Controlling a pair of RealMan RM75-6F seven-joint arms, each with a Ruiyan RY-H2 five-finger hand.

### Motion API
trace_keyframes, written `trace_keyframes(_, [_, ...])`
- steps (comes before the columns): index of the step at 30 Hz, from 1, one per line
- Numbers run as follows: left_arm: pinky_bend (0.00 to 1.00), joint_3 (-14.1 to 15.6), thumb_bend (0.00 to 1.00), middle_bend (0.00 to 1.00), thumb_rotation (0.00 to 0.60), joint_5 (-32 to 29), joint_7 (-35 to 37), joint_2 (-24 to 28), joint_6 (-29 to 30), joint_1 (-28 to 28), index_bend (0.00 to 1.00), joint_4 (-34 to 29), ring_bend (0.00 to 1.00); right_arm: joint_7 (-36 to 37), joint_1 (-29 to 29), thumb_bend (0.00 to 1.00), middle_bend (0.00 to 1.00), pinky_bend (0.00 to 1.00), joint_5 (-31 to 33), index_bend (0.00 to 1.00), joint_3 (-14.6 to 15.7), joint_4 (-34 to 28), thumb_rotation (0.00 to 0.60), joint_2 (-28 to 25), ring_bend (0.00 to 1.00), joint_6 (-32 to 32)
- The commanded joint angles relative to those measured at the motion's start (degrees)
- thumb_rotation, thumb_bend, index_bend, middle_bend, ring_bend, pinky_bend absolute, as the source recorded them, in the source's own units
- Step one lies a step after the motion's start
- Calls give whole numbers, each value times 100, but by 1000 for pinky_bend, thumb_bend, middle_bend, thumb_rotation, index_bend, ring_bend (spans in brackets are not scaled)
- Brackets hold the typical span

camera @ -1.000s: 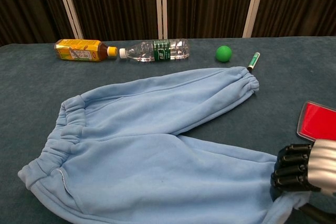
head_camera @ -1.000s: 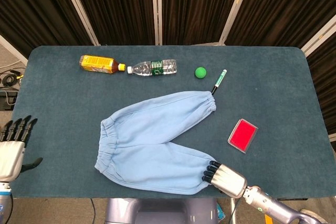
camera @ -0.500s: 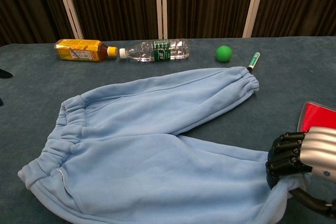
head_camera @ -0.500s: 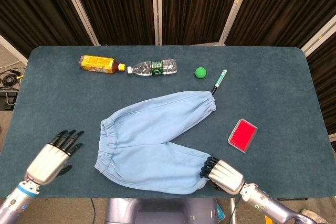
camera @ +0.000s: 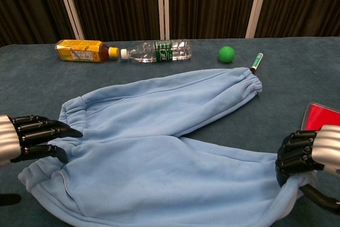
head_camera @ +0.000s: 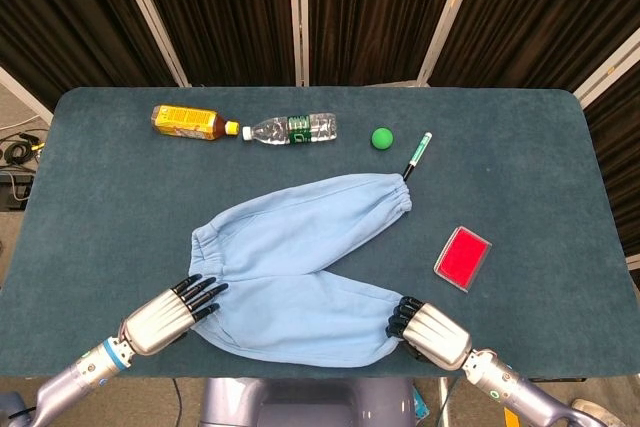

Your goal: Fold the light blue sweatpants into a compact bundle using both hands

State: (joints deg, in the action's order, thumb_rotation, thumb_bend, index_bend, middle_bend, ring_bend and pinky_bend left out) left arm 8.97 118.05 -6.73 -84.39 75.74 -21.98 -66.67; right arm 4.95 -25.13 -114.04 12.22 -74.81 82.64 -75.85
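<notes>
**A:** Where are the light blue sweatpants (head_camera: 295,277) right now?

**B:** They lie flat on the dark teal table (head_camera: 530,157), near its front edge, with the waistband toward the robot's left and the two legs spread in a V toward its right. One cuff reaches up to touch the tip of a green marker (head_camera: 417,155); the other sits at the front right.

**A:** What has changed in the last second?

**B:** The left hand (head_camera: 170,312) has travelled in from the table's left edge. A second ago it hovered well clear of the cloth; now its dark fingertips (camera: 56,129) lie over the waistband. Whether they have gripped the fabric cannot be told: the fingers are extended and only loosely bent, not clenched. The right hand (head_camera: 428,330) has stayed at the front cuff, its fingers curled down, apparently bunching the fabric, and the cuff looks slightly drawn in.

**A:** What does that mean for the fold?

**B:** Both hands are now at opposite ends of the near leg, so the first fold seems about to begin. Nothing is folded yet; the pants are fully spread.

**A:** Anything else on the table?

**B:** An orange bottle (head_camera: 188,122), a clear water bottle (head_camera: 292,129) and a green ball (head_camera: 382,137) line the far side. A red case (head_camera: 462,258) sits just beyond the right hand.
</notes>
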Motion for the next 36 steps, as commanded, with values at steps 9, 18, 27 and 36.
trace_keyframes(9, [253,144,356,114,600,-141,138,-189,-5,-90,359,205,156,22,5,614,499,304,18,562,39,0,600,-37,365,-76])
trace_keyframes(18, [384,203,376,265,600,-249,112,-265,-22,-108,531,212,300,68,-15,627,499,304,26,562,76,-19,600,-102,365,-90])
trace_keyframes(27, [410,325,376,304,600,-287,137,-122,196,-85,582,21,335,201,-115,629,502,306,-116,565,187,-200,600,-375,367,-167])
trace_keyframes(36, [411,797,377,305,600,-152,127,489,220,1,582,-995,336,-8,-355,633,507,309,-795,570,518,-826,600,-999,373,-256])
